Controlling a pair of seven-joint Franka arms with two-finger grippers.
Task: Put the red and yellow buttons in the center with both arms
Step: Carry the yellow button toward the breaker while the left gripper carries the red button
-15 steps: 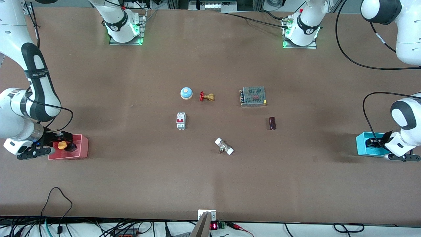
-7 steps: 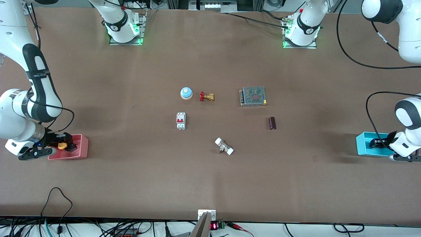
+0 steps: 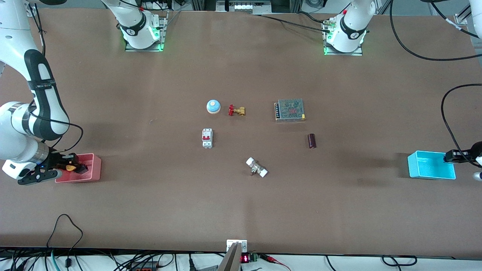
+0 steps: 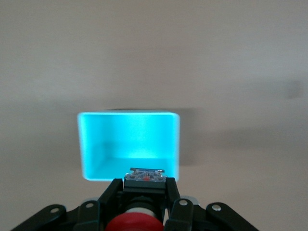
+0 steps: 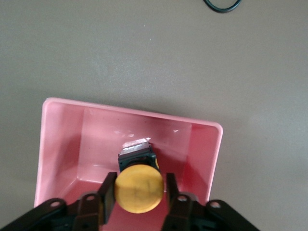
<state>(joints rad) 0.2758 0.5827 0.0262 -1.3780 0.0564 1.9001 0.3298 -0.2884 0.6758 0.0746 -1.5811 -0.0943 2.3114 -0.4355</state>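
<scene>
Right end effector (image 5: pixel 139 192) is closing on the yellow button (image 5: pixel 139 187) in the pink bin (image 5: pixel 62 139). Left end effector (image 4: pixel 139 204) is clamping the red button (image 4: pixel 134 222) over the cyan bin (image 4: pixel 96 139). Both should be lifting clear of the walls before heading to the counter centre (image 3: pixel 260 143).

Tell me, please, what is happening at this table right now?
Both arms are picking buttons out of bins at the table's ends. The right pincer is closing on the yellow button in the pink bin. The left pincer holds the red button above the cyan bin. Neither button has reached the center.
</scene>
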